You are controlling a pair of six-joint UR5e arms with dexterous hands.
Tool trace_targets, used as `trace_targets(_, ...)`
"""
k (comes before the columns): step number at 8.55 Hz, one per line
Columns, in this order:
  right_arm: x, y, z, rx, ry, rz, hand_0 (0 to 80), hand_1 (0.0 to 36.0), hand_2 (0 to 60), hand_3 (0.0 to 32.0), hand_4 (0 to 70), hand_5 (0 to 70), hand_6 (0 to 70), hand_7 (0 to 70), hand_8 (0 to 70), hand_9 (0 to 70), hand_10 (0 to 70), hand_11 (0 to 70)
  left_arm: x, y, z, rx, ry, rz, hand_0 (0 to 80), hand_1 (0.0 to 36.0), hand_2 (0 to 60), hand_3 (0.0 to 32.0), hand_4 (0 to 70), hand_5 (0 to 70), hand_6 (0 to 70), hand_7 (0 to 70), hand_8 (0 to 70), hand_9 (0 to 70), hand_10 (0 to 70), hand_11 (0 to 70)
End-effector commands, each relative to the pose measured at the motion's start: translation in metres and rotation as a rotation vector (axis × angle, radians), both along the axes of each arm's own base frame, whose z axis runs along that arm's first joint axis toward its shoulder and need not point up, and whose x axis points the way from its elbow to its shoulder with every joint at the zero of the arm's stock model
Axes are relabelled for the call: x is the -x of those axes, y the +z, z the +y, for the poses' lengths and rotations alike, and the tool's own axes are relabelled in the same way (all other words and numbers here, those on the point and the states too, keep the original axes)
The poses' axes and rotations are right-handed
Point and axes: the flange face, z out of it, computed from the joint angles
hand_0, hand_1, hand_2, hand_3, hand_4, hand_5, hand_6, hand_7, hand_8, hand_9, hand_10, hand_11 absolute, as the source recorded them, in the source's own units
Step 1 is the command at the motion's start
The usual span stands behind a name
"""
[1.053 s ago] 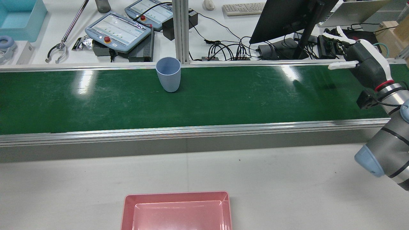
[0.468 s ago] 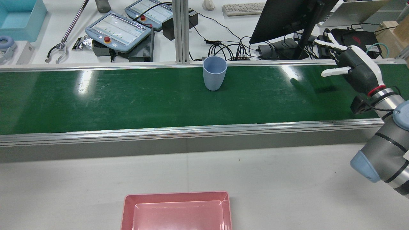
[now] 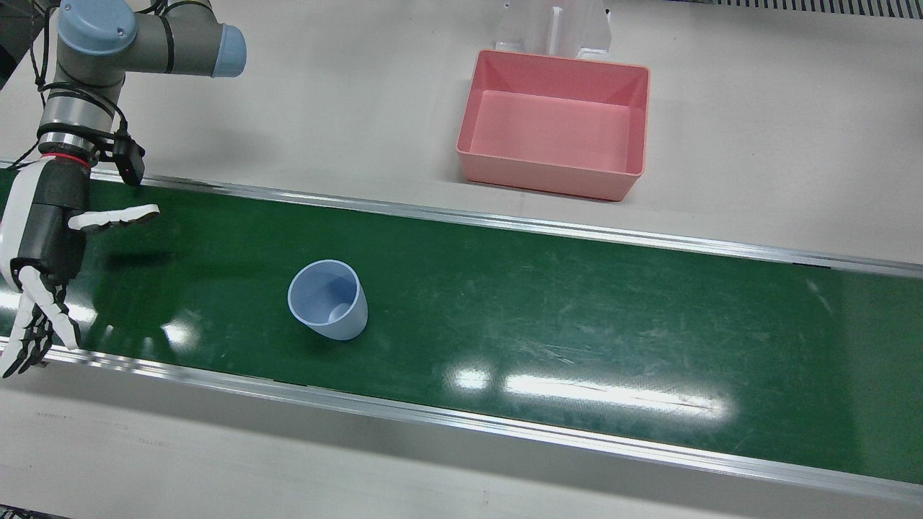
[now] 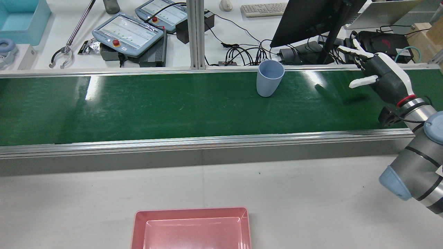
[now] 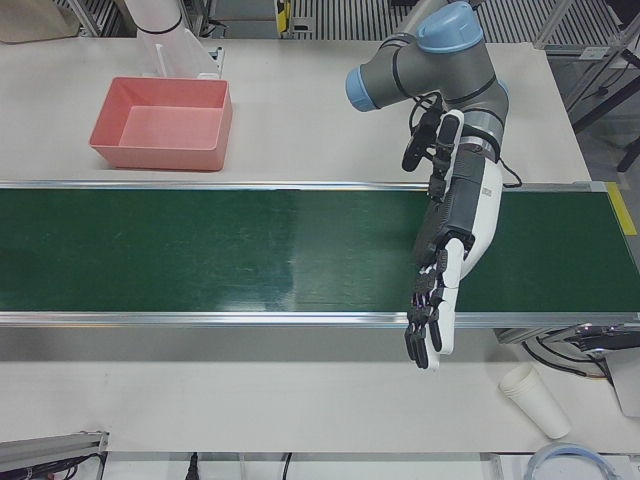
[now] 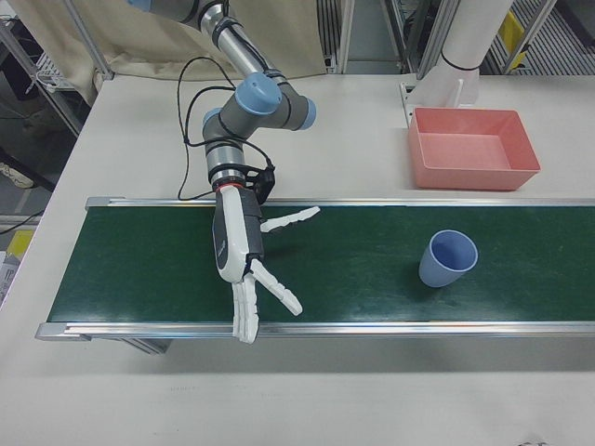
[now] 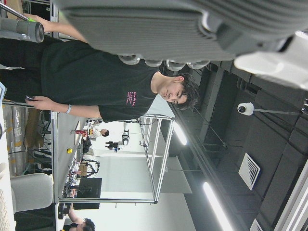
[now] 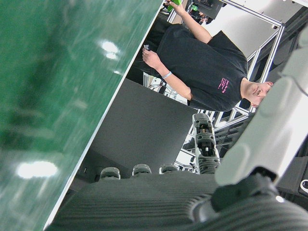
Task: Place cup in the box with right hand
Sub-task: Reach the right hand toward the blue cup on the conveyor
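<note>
Task status: no stage is complete. Nearest the robot's base, the pink box [image 4: 191, 227] sits on the grey bench [image 4: 311, 193] and holds nothing; the front view confirms a bare interior. Beyond it runs the green conveyor belt [image 4: 138, 103], parallel to the bench edge. The blue cup [image 4: 269, 82] stands upright, mouth up, on the far half of the belt, close to the far rail and well apart from the box. The right hand [image 4: 379, 79] hovers over the same belt near its right end, fingers spread and thumb extended toward the cup, holding nothing; a clear stretch of belt separates hand and cup. The left hand [image 5: 448, 265] hangs over the belt's other end with fingers extended and apart, also empty, and has no role in the task. Remaining, as judged from this layout: close the gap between right hand and cup, grasp the cup, lift it, carry it back across the belt's near rail, and release it inside the box.
</note>
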Motion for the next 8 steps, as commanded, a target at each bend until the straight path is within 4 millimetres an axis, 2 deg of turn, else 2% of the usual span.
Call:
trace_targets(1, 0.0092, 0.0030, 0.0038, 0.005, -0.018, 0.005, 47.2, 5.6, 0.0, 7.6, 5.7, 2.5, 0.0, 0.0, 0.0, 0.0, 0.0, 0.0, 0.0000, 0.0000, 0.0000, 0.000, 0.000, 0.000, 0.0, 0.0, 0.0, 0.0, 0.0, 0.0, 0.0, 0.0, 0.0, 0.0, 0.0, 0.0)
trace_targets(3, 0.0116, 0.0031, 0.0045, 0.005, -0.021, 0.004, 46.0, 7.8, 4.8, 7.2, 4.7, 2.6, 0.0, 0.0, 0.0, 0.0, 0.0, 0.0, -0.0001, 0.0000, 0.0000, 0.000, 0.001, 0.000, 0.0, 0.0, 0.0, 0.0, 0.0, 0.0, 0.0, 0.0, 0.0, 0.0, 0.0, 0.0)
trace_targets(5, 0.0135, 0.0023, 0.0045, 0.004, -0.025, 0.004, 46.0, 7.9, 4.9, 6.4, 5.0, 2.6, 0.0, 0.0, 0.0, 0.0, 0.0, 0.0, -0.0001, 0.0000, 0.0000, 0.000, 0.001, 0.000, 0.0, 0.0, 0.0, 0.0, 0.0, 0.0, 0.0, 0.0, 0.0, 0.0, 0.0, 0.0)
trace_targets(6, 0.0149, 0.0036, 0.0053, 0.005, -0.027, 0.006, 47.4, 6.4, 0.0, 6.0, 6.6, 2.7, 0.0, 0.0, 0.0, 0.0, 0.0, 0.0, 0.0000, 0.0000, 0.0000, 0.000, 0.000, 0.000, 0.0, 0.0, 0.0, 0.0, 0.0, 0.0, 0.0, 0.0, 0.0, 0.0, 0.0, 0.0)
trace_targets(8, 0.0167, 0.0048, 0.0054, 0.005, -0.029, 0.006, 46.3, 9.4, 5.6, 2.2, 5.7, 3.0, 0.0, 0.0, 0.0, 0.0, 0.0, 0.0, -0.0001, 0.0000, 0.0000, 0.000, 0.001, 0.000, 0.0, 0.0, 0.0, 0.0, 0.0, 0.0, 0.0, 0.0, 0.0, 0.0, 0.0, 0.0)
